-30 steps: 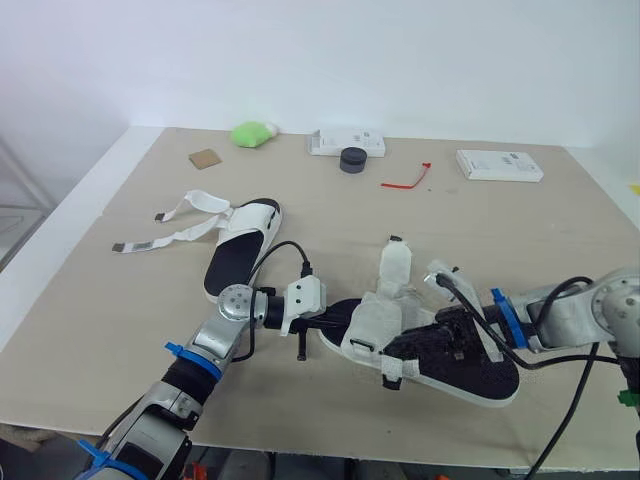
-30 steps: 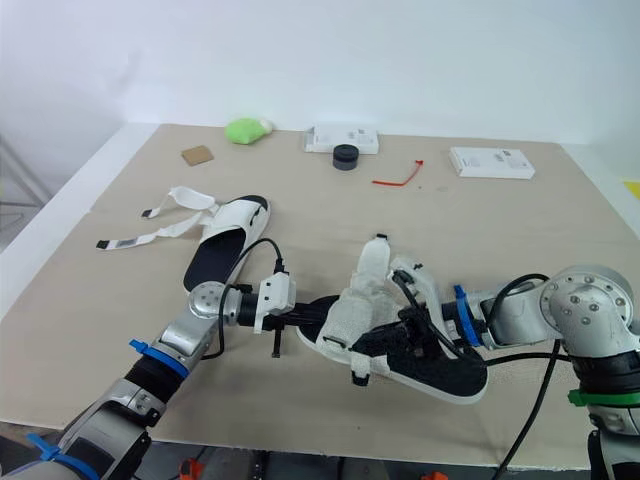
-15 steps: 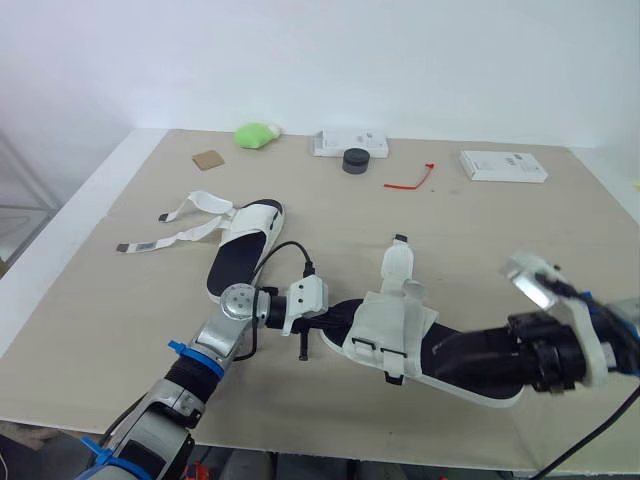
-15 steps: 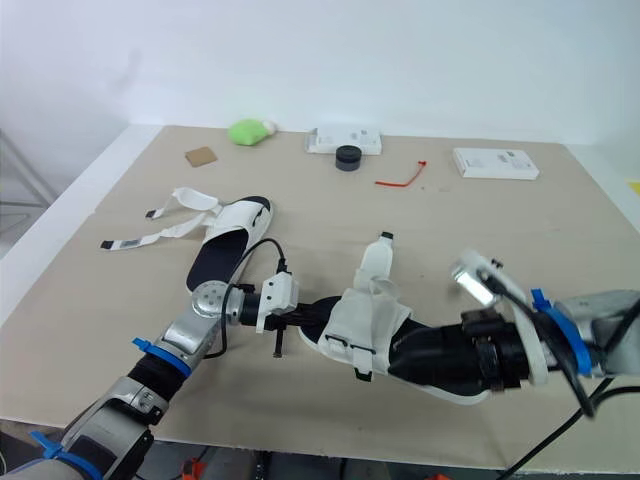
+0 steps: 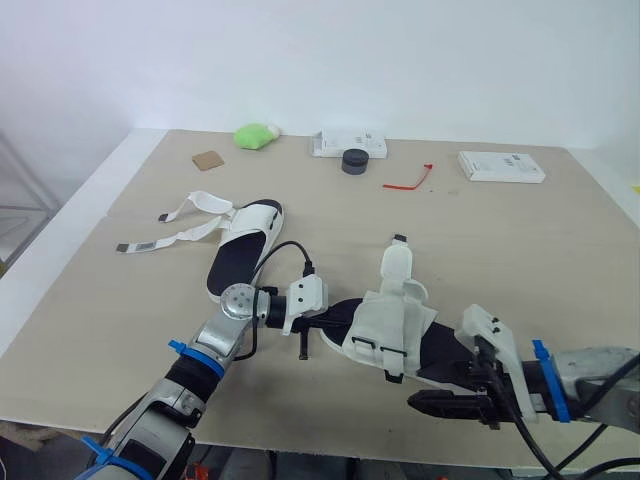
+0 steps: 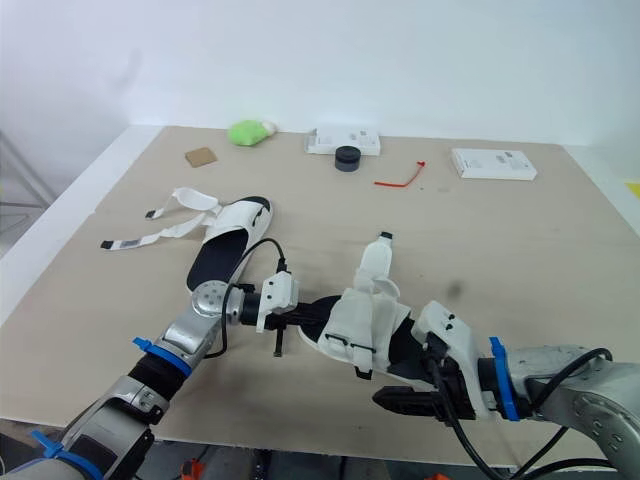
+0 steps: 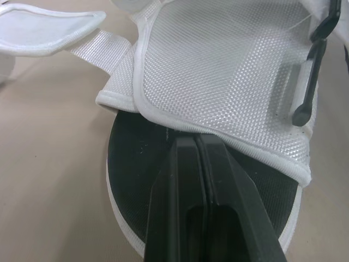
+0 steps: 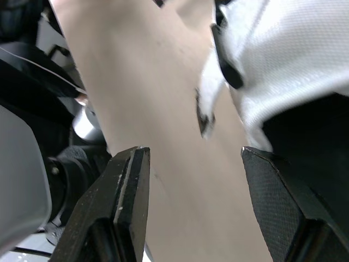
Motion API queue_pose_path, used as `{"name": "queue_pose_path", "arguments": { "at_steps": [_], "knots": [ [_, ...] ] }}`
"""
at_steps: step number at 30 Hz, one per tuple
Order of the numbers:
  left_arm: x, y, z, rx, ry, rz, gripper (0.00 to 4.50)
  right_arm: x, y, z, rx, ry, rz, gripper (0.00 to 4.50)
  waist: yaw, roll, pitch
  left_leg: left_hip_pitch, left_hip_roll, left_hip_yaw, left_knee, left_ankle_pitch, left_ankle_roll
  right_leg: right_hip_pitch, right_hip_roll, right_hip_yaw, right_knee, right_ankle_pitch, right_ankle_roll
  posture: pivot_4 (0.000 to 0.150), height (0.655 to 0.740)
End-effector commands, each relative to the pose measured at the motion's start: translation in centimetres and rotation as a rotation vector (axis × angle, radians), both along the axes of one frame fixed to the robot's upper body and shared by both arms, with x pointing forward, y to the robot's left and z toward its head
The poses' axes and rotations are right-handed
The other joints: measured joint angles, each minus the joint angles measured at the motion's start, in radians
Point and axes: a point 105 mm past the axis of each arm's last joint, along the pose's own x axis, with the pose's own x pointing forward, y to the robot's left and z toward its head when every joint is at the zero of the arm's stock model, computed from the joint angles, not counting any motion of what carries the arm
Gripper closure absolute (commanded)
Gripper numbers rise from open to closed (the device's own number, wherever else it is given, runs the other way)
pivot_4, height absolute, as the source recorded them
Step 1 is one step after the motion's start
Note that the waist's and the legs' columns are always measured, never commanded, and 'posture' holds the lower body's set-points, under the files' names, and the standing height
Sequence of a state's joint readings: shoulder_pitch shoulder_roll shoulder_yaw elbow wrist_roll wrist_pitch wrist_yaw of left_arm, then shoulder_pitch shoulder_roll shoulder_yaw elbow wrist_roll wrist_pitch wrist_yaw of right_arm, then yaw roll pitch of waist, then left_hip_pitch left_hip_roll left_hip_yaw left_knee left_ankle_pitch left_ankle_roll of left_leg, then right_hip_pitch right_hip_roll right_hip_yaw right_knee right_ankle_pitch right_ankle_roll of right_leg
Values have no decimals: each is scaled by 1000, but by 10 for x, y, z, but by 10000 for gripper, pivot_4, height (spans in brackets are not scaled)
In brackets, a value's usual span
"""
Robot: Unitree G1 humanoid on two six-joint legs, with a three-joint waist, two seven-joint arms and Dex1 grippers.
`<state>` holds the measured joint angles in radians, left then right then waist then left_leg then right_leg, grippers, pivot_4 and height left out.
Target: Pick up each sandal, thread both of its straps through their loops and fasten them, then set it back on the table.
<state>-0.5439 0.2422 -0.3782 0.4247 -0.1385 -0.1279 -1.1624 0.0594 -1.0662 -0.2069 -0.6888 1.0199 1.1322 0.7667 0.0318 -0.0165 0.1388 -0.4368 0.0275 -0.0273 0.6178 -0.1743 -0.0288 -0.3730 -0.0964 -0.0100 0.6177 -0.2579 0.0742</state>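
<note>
Near sandal (image 5: 392,322) lies by the front edge of the worktop (image 5: 520,240), right of centre. Its white mesh upper sits over the black footbed, and one strap (image 5: 397,266) stands up toward the back edge.

Left gripper (image 5: 333,316) is closed, fingers pressed together over the footbed. In the left wrist view its tips touch the rim of the upper; we cannot tell whether they pinch any fabric.

Right gripper (image 5: 422,402) is open with the fingers spread, low at the front edge, one finger over the sandal's footbed and the other past its front side.

Second sandal (image 5: 240,250) lies flat nearer the left edge. Both its straps (image 5: 165,238) are unfastened and trail toward that edge.

Along the back edge we note a green lump (image 5: 255,133), brown card (image 5: 207,159), white box (image 5: 347,141), black puck (image 5: 354,161), red tie (image 5: 408,179) and a second white box (image 5: 501,166).
</note>
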Motion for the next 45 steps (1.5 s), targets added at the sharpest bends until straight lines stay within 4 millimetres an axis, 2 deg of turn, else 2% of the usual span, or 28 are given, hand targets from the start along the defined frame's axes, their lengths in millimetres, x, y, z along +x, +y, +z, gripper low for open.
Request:
{"name": "queue_pose_path", "arguments": {
  "at_steps": [1,14,16,17,18,19,21,22,28,33,40,42,45],
  "knots": [
    [-12,21,-65,222,195,55,45000,6,5,8,68,0,11,15782,0,-1,0,0,0,0,0,0,0,0,0,0,0,0,0,1500,7400],
    [-10,23,-65,221,195,69,45000,25,13,5,88,18,-31,15782,-8,-1,1,3,3,-2,0,0,0,-1,0,0,0,0,0,1500,7400],
    [-10,23,-65,221,195,69,45000,28,13,3,79,20,-46,21459,-13,-1,2,5,3,-3,0,-1,-1,-1,-3,0,0,0,0,1500,7400],
    [-10,23,-65,221,194,69,45000,29,14,2,78,20,-50,22885,-14,-1,2,6,3,-3,0,-1,-1,-1,-5,-1,0,0,0,1500,7400],
    [-10,23,-65,221,194,69,45000,31,14,2,75,20,-56,27415,-16,0,2,6,3,-2,0,-1,-1,-1,-6,-1,-1,0,0,1500,7400],
    [-10,22,-65,220,194,68,45000,32,14,1,71,20,-61,29877,-19,1,3,6,2,-2,0,-1,-1,-1,-8,-2,-2,0,0,1500,7400],
    [-10,22,-65,219,193,67,45000,33,15,1,70,22,-64,41390,-20,3,4,5,1,1,-1,-1,-1,-1,-13,-5,-5,0,0,1500,7400],
    [-10,22,-64,219,193,67,45000,33,15,1,71,23,-63,44686,-20,2,4,5,0,2,-1,-1,-1,-1,-14,-5,-5,0,0,1500,7400],
    [-10,22,-64,221,191,67,45000,24,18,7,102,46,-8,44686,-20,0,3,6,0,7,0,0,-1,-1,-15,-4,-5,0,0,1500,7400],
    [-9,23,-64,224,190,68,45000,-3,26,34,207,59,166,44686,-18,0,3,5,0,7,-1,0,-1,0,-15,-5,-5,0,0,1500,7400],
    [-10,22,-65,224,191,66,45000,-29,36,68,296,42,342,44686,-3,-1,5,1,-3,8,0,0,0,-1,-15,-4,-5,2,3,1500,7400],
    [-10,21,-65,223,191,65,45000,-29,40,79,353,26,350,44686,-1,-1,5,1,-4,8,-1,0,-1,-1,-15,-4,-5,3,6,1500,7400],
    [-10,21,-65,222,193,65,45000,-13,44,98,443,-17,289,44686,0,-3,6,1,-4,6,0,-1,-1,0,-14,-8,-6,4,7,1500,7400]
  ]
}}
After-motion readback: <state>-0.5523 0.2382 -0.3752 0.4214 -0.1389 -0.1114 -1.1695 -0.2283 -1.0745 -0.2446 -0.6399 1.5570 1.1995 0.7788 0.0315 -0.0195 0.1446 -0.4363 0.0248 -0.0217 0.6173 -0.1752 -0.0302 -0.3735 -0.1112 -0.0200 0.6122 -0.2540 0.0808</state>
